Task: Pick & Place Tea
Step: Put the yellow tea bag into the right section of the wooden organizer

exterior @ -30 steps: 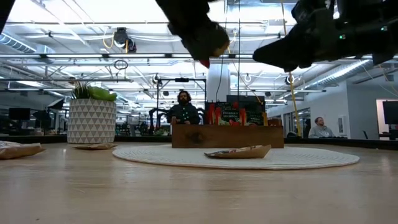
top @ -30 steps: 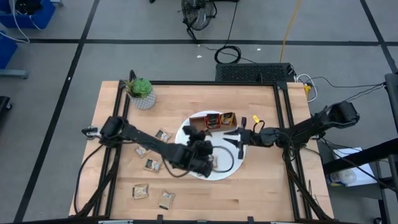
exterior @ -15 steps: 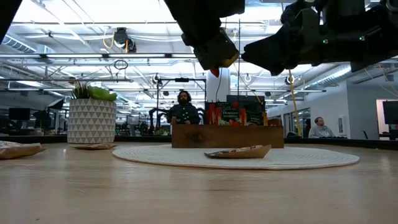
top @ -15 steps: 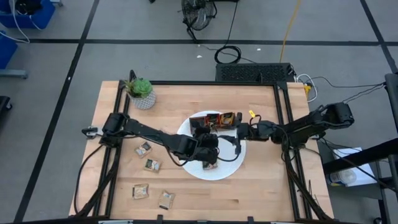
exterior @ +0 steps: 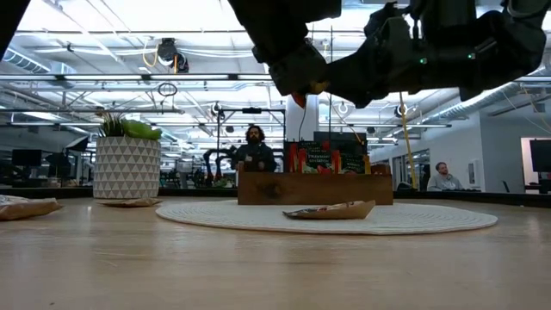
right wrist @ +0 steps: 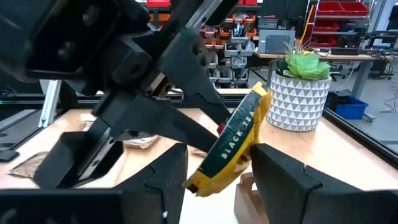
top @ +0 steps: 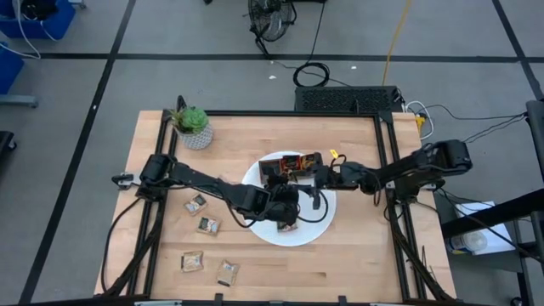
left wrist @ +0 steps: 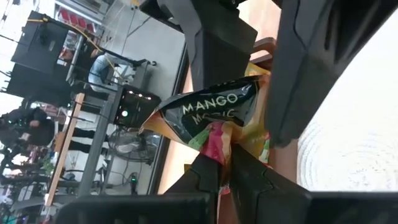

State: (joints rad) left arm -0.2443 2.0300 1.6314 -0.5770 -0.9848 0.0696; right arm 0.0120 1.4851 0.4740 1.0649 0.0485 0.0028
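A mango tea sachet [left wrist: 214, 118], pinched in the left hand [top: 287, 197], is being met over the plate's [top: 327, 223] twelve o'clock edge by the right hand [right wrist: 214, 163] – fingers apart around it – so a handover is likely being started.

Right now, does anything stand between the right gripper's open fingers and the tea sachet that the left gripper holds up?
Nothing visible does. In the right wrist view, the yellow tea sachet shows in the gap of the open right gripper, above the white plate. Only the left gripper, shut on its other end, is close.
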